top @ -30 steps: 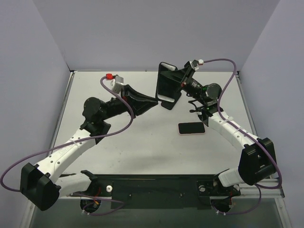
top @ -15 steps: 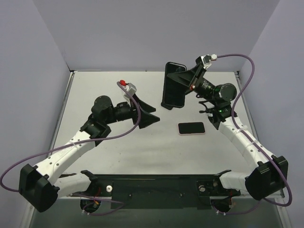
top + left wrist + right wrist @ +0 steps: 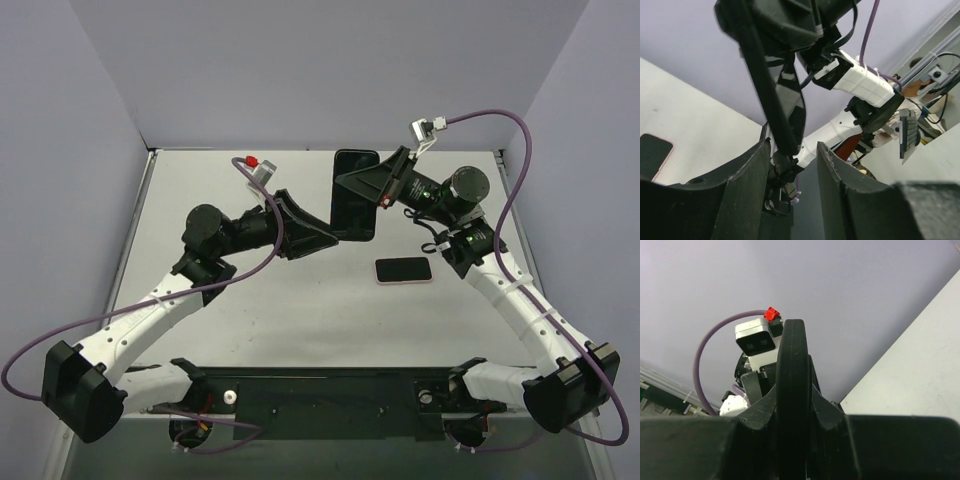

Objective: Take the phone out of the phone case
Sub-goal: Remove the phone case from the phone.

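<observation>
Pale bench [image 3: 250, 310]: a pink-edged phone [image 3: 403, 270] lies flat on it. Above it, the right claw [image 3: 373, 190] pinches the upright black phone case [image 3: 352, 205]. The left claw [image 3: 331, 226], narrowly parted, straddles its lower edge.

The phone case [image 3: 355, 195] stands on edge in the air over the back middle of the table [image 3: 300, 310]. The right gripper [image 3: 368, 186] clamps it from the right. The left gripper [image 3: 330, 232] sits at its lower left, that edge between its spread fingers. The phone [image 3: 403, 270] lies flat on the table, in front and right of the case.
</observation>
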`<state>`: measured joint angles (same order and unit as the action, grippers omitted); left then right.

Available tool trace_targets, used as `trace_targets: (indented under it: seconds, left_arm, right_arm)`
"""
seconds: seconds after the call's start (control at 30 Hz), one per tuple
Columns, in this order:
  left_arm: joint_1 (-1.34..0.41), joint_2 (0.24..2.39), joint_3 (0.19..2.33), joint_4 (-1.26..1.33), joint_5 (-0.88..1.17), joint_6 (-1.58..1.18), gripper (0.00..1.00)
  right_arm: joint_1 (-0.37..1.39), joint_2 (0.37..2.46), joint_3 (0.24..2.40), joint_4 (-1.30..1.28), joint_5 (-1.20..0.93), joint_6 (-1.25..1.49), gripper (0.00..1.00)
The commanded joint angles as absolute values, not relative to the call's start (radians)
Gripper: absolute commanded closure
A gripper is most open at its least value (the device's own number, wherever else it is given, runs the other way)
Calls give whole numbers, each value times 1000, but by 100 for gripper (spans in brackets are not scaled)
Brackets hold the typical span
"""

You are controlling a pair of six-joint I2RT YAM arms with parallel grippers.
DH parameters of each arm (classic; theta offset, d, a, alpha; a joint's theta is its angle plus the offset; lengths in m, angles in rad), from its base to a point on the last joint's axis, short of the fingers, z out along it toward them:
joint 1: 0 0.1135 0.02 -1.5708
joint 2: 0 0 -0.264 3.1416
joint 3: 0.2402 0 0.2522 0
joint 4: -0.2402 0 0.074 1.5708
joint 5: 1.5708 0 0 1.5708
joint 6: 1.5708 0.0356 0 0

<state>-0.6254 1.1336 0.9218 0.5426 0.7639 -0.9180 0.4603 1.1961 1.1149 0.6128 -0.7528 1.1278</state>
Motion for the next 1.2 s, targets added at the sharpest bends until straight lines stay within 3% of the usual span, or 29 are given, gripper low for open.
trace_targets:
  seconds: [0.0,0.2,0.37,0.87,1.17]
  left_arm:
    - [-627,1169,910,840,815,-1112,49]
    - [-632,1183,931,845,831,-1124,49]
    - [-638,1186,934,847,836,-1120,57]
    - [-670,1177,980,730,839,-1010,47]
    - [-676,1163,1002,686,815,-954,67]
  right_arm:
    - [477,1175,1164,644,-706,1031,100]
    - [485,1169,1173,626,-687,1015,100]
    - [489,1166,1181,598,-660,1008,100]
    - [485,1163,1192,468,-574,1011,100]
    - [483,1177,1192,459,-572,1051,100]
